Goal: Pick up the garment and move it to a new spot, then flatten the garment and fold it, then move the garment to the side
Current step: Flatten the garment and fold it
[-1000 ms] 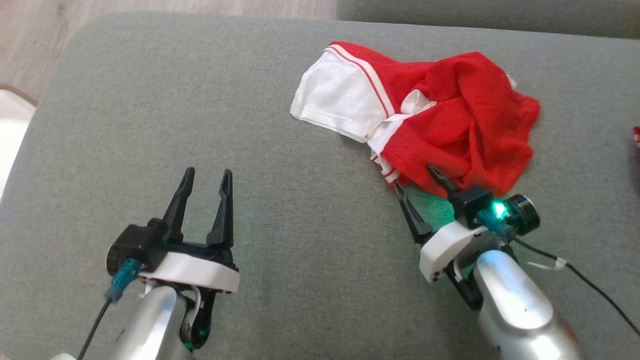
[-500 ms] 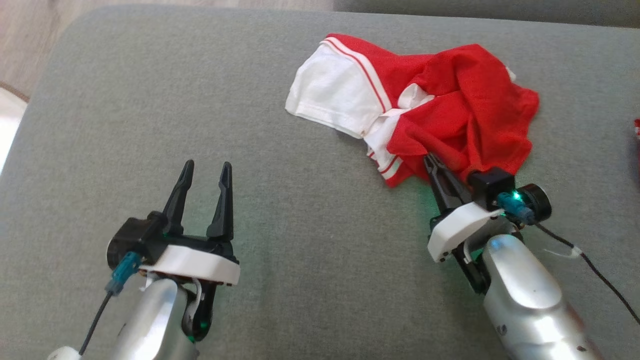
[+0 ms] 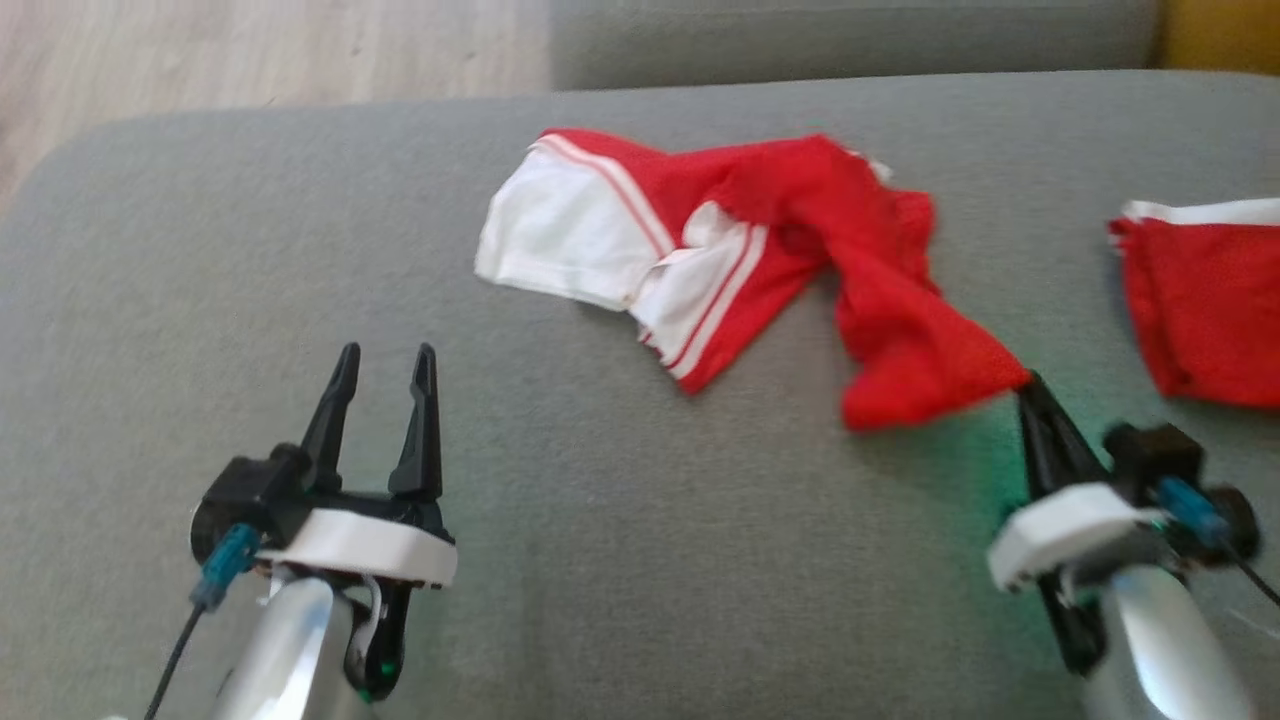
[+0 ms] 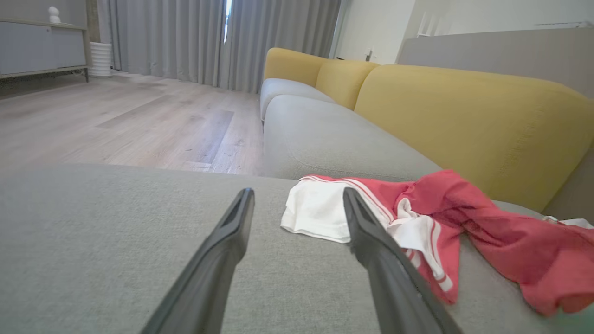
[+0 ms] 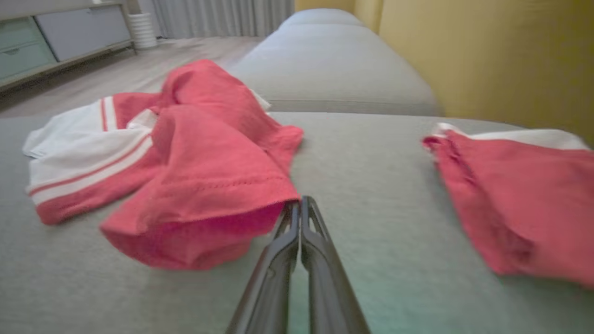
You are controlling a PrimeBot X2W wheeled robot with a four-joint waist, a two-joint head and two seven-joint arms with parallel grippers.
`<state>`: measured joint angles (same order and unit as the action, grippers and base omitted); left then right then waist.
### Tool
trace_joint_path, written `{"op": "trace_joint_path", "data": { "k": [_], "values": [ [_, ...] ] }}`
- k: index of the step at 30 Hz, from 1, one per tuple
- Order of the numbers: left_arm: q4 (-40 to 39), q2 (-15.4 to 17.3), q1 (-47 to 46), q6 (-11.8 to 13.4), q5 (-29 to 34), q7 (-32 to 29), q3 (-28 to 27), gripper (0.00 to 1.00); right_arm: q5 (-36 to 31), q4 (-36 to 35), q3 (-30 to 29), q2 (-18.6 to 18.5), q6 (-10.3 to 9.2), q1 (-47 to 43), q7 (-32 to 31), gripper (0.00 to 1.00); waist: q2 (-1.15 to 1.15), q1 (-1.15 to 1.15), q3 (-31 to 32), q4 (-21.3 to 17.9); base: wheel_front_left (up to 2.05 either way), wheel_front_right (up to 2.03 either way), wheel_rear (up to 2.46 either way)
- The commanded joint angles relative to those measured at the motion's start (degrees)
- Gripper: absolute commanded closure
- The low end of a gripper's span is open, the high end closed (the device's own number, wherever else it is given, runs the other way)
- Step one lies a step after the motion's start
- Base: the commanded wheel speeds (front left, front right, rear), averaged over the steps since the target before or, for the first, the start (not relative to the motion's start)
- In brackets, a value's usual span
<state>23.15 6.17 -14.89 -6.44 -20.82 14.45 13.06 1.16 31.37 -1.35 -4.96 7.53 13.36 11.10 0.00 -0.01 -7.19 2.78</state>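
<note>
Grey upholstery of a sofa seat (image 3: 620, 560) lay under both arms. Nearest, at the lower left of the head view, the left gripper (image 3: 388, 352) hovered over bare cushion with its two dark fingers (image 4: 232, 232) spread apart and nothing between them. At the lower right, the right gripper (image 3: 1030, 382) had its fingers (image 5: 283, 246) pressed together, pinching the hem of the garment (image 3: 700, 230) at their very tips.

From that pinch the red cloth ran away from the robot and to its left as a stretched, partly lifted fold. The rest of the garment lay crumpled on the seat, past the middle, with a white panel and red-and-white striped bands on its left side. In the right wrist view the garment (image 5: 209, 153) bulged just left of the closed tips.

Well apart on the right lay a second red cloth (image 3: 1200, 300) with a white edge, flat on the seat. Beyond it rose a yellow backrest (image 4: 464, 116). Farther left were a pale wooden floor (image 4: 116, 120), grey curtains (image 4: 185, 37) and a low cabinet (image 4: 28, 46).
</note>
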Motion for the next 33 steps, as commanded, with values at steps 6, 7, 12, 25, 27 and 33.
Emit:
{"op": "trace_joint_path", "data": {
  "k": [6, 7, 12, 25, 27, 33],
  "values": [
    [-1.88, -0.18, -0.46, -0.37, 1.01, 0.55, -2.25, 0.00, -1.60, -7.99, -4.51, -2.10, -0.04, -3.65, -4.99, 1.00, 0.00, 0.01, 2.48, -3.48, 0.00, 0.00, 0.00],
    [-1.87, -0.28, -0.37, -0.40, 1.09, 0.55, -2.28, 0.00, -2.11, -8.76, -5.81, -2.07, -0.04, -3.88, -5.67, 1.00, 0.00, 0.01, 2.63, -3.70, 0.00, 0.00, 0.00],
    [-1.76, -0.76, -0.10, -0.53, 1.37, 0.55, -2.34, 0.00, -6.80, -11.86, -10.62, -0.89, -0.04, -3.63, -7.23, 0.00, 0.00, 0.01, 3.16, -4.19, 0.00, 0.00, 0.00],
    [-2.38, -1.07, 0.06, -0.83, 1.67, 0.55, -2.88, 0.00, -0.14, -23.27, -1.05, 2.01, -0.04, -4.25, 0.84, 0.00, 0.00, 0.01, 3.49, -3.97, 0.00, 0.00, 0.00],
    [-2.47, -1.08, 0.13, -0.84, 1.70, 0.55, -2.89, 0.00, 0.84, -23.85, 0.64, 2.03, -0.04, -4.69, 1.11, 0.00, 0.00, 0.01, 3.59, -3.93, 0.00, 0.00, 0.00],
    [-3.01, -1.19, 0.39, -0.92, 1.84, 0.55, -2.66, 0.00, 4.32, -23.21, 7.09, 2.06, -0.04, -7.56, 1.51, 0.00, 0.00, 0.01, 3.76, -3.07, 0.00, 0.00, 0.00]
  ]
}}
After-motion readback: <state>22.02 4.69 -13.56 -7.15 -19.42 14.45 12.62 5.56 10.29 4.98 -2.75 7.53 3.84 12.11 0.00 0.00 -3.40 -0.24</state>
